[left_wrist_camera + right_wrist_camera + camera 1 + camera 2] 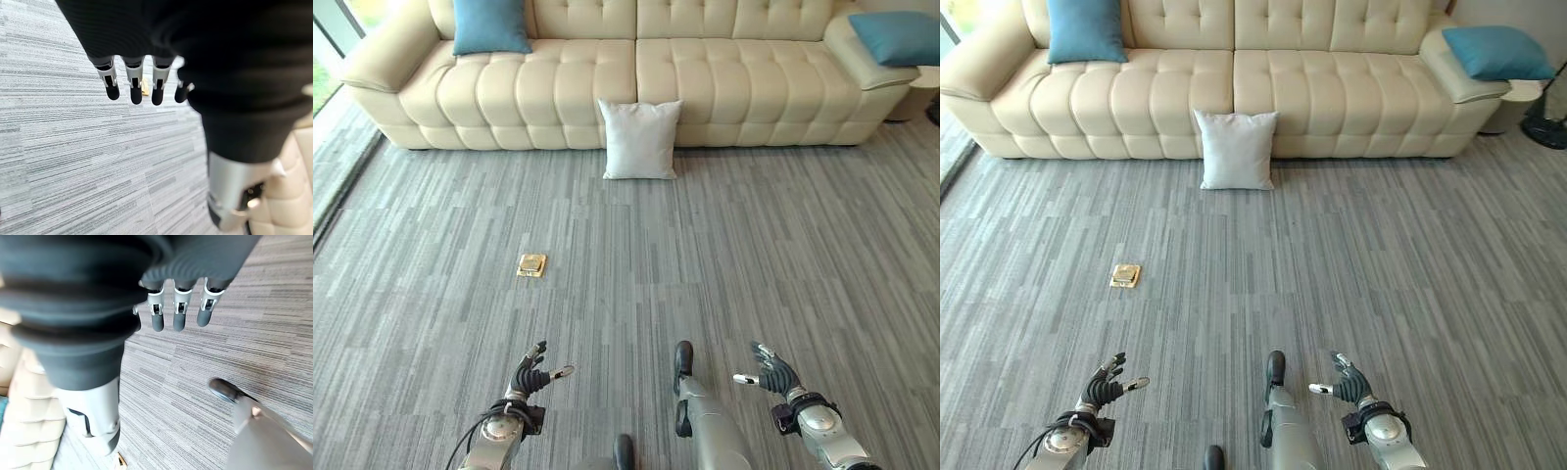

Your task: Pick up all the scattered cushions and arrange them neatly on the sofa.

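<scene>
"So where's the loose one?"

"On the grey carpet [724,255]: I see a white cushion [641,138] propped upright against the front of the cream sofa [705,78]. One teal cushion [491,24] leans on the backrest at the left end, another teal cushion [899,36] lies on the right armrest."

"Hands?"

"Left hand [530,374] and right hand [771,372] are both low, well short of it, fingers loosely spread, holding nothing."

"Risks?"

"I'd say the brass floor plate [531,264] could catch a step. Also, soft fabric may slip from a one-handed pinch."
</scene>
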### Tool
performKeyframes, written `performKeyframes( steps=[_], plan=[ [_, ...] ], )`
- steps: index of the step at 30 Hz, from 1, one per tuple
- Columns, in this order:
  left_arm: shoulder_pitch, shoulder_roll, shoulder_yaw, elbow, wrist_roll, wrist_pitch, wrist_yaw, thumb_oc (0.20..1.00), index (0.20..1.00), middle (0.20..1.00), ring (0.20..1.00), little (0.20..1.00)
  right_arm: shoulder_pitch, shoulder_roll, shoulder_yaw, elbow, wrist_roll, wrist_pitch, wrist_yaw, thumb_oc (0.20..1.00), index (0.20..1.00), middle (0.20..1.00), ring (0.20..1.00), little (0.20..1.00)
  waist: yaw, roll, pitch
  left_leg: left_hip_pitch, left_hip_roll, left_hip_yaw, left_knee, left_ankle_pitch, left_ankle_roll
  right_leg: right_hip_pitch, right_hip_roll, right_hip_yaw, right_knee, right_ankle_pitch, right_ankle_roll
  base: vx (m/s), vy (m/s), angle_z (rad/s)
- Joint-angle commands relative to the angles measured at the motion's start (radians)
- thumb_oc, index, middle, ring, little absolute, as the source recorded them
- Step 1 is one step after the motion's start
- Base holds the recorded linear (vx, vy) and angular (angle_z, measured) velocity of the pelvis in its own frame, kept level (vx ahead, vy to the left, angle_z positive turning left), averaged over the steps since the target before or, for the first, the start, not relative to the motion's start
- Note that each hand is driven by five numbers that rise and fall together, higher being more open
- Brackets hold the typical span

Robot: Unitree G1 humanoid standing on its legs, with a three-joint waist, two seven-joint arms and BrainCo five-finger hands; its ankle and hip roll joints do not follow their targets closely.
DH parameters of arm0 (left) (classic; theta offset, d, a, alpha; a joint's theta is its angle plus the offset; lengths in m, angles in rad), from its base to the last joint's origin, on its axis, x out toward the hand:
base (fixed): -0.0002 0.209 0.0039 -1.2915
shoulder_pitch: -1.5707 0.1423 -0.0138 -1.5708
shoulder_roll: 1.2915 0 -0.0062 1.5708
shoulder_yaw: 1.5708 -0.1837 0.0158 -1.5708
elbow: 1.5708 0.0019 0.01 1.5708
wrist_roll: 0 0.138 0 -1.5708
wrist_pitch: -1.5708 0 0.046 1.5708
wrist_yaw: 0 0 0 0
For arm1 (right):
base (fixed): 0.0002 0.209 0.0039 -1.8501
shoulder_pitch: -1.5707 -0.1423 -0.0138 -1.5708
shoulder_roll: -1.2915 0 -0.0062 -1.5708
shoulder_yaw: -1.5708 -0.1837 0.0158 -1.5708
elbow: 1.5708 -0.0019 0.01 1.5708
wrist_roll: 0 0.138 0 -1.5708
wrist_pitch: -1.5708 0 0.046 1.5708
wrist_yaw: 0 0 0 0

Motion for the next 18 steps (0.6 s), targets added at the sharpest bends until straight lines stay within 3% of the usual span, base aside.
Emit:
performKeyframes(
  steps=[1, 4, 6, 7, 9, 12, 14, 15, 17, 18],
  plan=[
    [-0.002, 0.031, -0.024, -0.05, -0.018, -0.042, -0.003, 1.0, 1.0, 1.0, 1.0, 1.0, -0.005, -0.029, -0.035, -0.029, -0.01, -0.028, 0.002, 1.0, 1.0, 1.0, 1.0, 1.0, -0.019, -0.004, -0.02, 0.042, -0.015, -0.025, 0.1, -0.039, -0.071, 0.081, 0.004, 0.054, 0.088, 0.041, 0.026, 0.47, -0.277, 0.63],
    [0.006, 0.021, -0.044, -0.05, -0.019, -0.041, -0.013, 1.0, 1.0, 1.0, 1.0, 1.0, 0.024, -0.041, -0.052, -0.031, 0.0, -0.036, 0.003, 1.0, 1.0, 1.0, 1.0, 1.0, -0.035, 0.012, -0.037, 0.018, 0.023, -0.025, 0.198, 0.04, -0.138, 0.115, 0.032, 0.058, 0.103, 0.031, -0.008, 0.3, -0.252, 0.72],
    [0.001, 0.023, -0.064, -0.056, -0.014, -0.04, -0.025, 1.0, 1.0, 1.0, 1.0, 1.0, 0.034, -0.053, -0.057, -0.04, 0.016, -0.043, 0.005, 1.0, 1.0, 1.0, 1.0, 1.0, -0.042, 0.019, -0.035, -0.042, 0.07, 0.012, 0.338, 0.112, -0.176, 0.161, 0.053, 0.058, 0.098, -0.008, -0.042, 0.24, -0.231, 0.2],
    [-0.007, 0.023, -0.069, -0.051, -0.014, -0.039, -0.025, 1.0, 1.0, 1.0, 1.0, 1.0, 0.029, -0.054, -0.057, -0.03, 0.021, -0.041, 0.0, 1.0, 1.0, 1.0, 1.0, 1.0, -0.043, 0.011, -0.036, -0.074, 0.077, 0.024, 0.391, 0.147, -0.18, 0.179, 0.056, 0.059, 0.091, -0.025, -0.056, 0.17, -0.192, 0.04],
    [-0.025, 0.02, -0.082, -0.042, -0.017, -0.037, -0.024, 1.0, 1.0, 1.0, 1.0, 1.0, 0.016, -0.056, -0.049, -0.013, 0.029, -0.039, -0.004, 1.0, 1.0, 1.0, 1.0, 1.0, -0.031, -0.001, -0.02, -0.151, 0.077, 0.044, 0.425, 0.139, -0.159, 0.215, 0.062, 0.075, 0.077, -0.052, -0.069, 0.17, -0.156, -0.13],
    [-0.027, 0.022, -0.095, -0.058, -0.009, -0.039, -0.034, 1.0, 1.0, 1.0, 1.0, 1.0, 0.018, -0.059, -0.053, -0.017, 0.03, -0.041, -0.007, 1.0, 1.0, 1.0, 1.0, 1.0, -0.016, -0.015, -0.014, -0.224, 0.092, 0.093, 0.338, 0.074, -0.126, 0.255, 0.061, 0.086, 0.057, -0.082, -0.066, 0.2, -0.075, -0.11],
    [-0.022, 0.03, -0.096, -0.07, -0.003, -0.035, -0.037, 1.0, 1.0, 1.0, 1.0, 1.0, 0.022, -0.062, -0.059, -0.016, 0.028, -0.039, -0.01, 1.0, 1.0, 1.0, 1.0, 1.0, -0.002, -0.027, -0.01, -0.292, 0.1, 0.122, 0.266, 0.071, -0.116, 0.287, 0.06, 0.09, 0.044, -0.104, -0.066, 0.22, -0.038, -0.09],
    [-0.019, 0.035, -0.095, -0.076, 0.0, -0.034, -0.037, 1.0, 1.0, 1.0, 1.0, 1.0, 0.022, -0.062, -0.06, -0.014, 0.027, -0.039, -0.011, 1.0, 1.0, 1.0, 1.0, 1.0, 0.005, -0.026, -0.007, -0.312, 0.108, 0.122, 0.221, 0.099, -0.12, 0.301, 0.069, 0.094, 0.041, -0.115, -0.067, 0.33, -0.007, -0.06],
    [-0.008, 0.049, -0.088, -0.102, 0.003, -0.026, -0.037, 1.0, 1.0, 1.0, 1.0, 1.0, 0.031, -0.048, -0.064, -0.004, 0.021, -0.037, -0.023, 1.0, 1.0, 1.0, 1.0, 1.0, 0.035, -0.025, 0.003, -0.395, 0.163, 0.15, 0.07, 0.25, -0.146, 0.391, 0.096, 0.106, 0.039, -0.17, -0.069, 0.52, 0.055, -0.06],
    [-0.008, 0.048, -0.086, -0.098, 0.001, -0.026, -0.035, 1.0, 1.0, 1.0, 1.0, 1.0, 0.032, -0.046, -0.064, -0.002, 0.019, -0.037, -0.026, 1.0, 1.0, 1.0, 1.0, 1.0, 0.04, -0.025, 0.002, -0.407, 0.172, 0.148, 0.048, 0.26, -0.148, 0.404, 0.1, 0.112, 0.043, -0.179, -0.068, 0.47, 0.099, 0.03]
  ],
)
